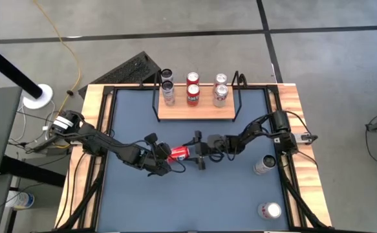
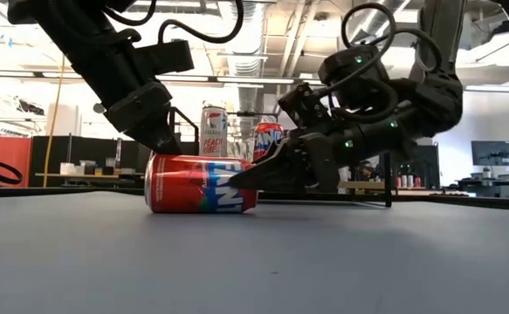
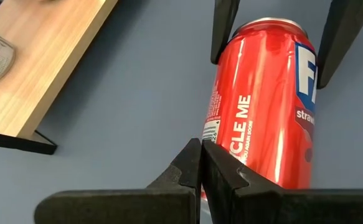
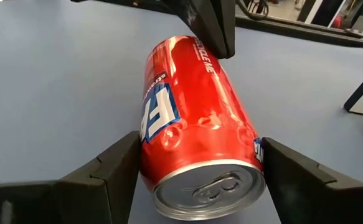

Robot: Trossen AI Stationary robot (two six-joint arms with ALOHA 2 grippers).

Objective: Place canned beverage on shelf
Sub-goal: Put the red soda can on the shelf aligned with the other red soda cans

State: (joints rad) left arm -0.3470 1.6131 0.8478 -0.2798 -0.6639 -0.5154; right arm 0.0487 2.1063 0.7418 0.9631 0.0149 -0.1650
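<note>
Item: red aluminium drink can (image 1: 179, 153), lying centre frame; rigid, slick, rollable. We are straddling its sides with right end effector (image 1: 200, 154) spread; left end effector (image 1: 162, 157) clenched empty.

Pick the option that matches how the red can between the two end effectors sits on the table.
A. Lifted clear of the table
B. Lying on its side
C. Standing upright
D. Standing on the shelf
B: the red can lies lengthwise on the table, with the open fingers of the right end effector on either side of it.
</note>
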